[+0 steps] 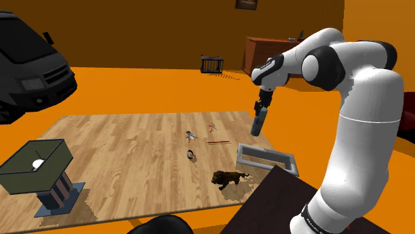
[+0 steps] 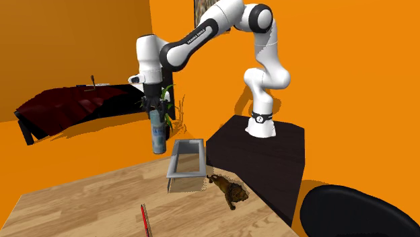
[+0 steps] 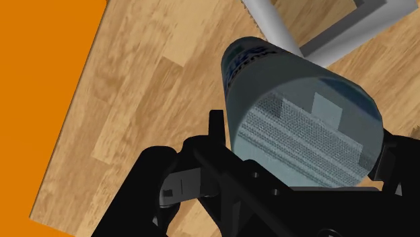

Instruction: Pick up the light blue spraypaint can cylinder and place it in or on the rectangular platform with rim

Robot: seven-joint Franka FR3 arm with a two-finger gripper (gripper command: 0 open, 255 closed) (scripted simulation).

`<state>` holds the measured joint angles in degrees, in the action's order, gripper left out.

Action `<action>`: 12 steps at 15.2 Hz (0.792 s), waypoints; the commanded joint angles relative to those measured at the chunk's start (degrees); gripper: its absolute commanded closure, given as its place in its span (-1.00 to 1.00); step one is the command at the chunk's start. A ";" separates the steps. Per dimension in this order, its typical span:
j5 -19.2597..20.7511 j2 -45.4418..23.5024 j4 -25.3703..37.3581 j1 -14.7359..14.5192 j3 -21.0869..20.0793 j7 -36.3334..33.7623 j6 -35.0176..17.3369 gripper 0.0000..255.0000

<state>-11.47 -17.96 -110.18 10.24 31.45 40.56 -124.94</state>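
Broadest: a wood-plank table top [image 1: 133, 143], carrying everything else. Next in bulk: the white Franka arm [image 2: 202, 30], reaching from its black stand [image 2: 269, 155] out beyond the tray. Lying on the boards just beside that stand: a grey rectangular tray [image 2: 183, 182] with a raised rim, nothing in it.

Pinched between the two fingers of the black gripper [image 2: 156, 111]: a pale blue-grey spray can [image 2: 158, 134], upright and well clear of the boards, near the tray. Fingers spread only to the can's width and pressed against its sides at the top end, with the printed body hanging below. Seen in the wrist view past the can's lower end: one corner of the tray. Probably beside the rim, then, rather than above the tray's middle; cannot be told more exactly.

Judged light for its size, stiff-walled and unlikely to yield under the pads. Smooth and round, so apt to slide or swing in a two-point pinch. Best taken across the diameter, at the top as now or nearer mid-body for less sway. Tall and narrow, so liable to topple on release unless set squarely on the tray floor.

Smaller: a brown lion figurine [image 2: 229, 190] just beside the tray. Smallest: a thin red stick [image 2: 144, 220], well apart from the tray.
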 commanded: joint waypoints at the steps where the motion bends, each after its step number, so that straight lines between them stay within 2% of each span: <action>1: 2.23 4.03 -3.62 -1.06 0.99 -0.87 -0.21 1.00; 7: 12.72 19.99 -16.23 -3.11 3.12 -6.12 0.33 1.00; 12: 21.55 34.12 -24.76 -1.05 1.78 -10.94 4.14 1.00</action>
<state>7.84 12.52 -133.28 8.63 33.68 30.88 -122.24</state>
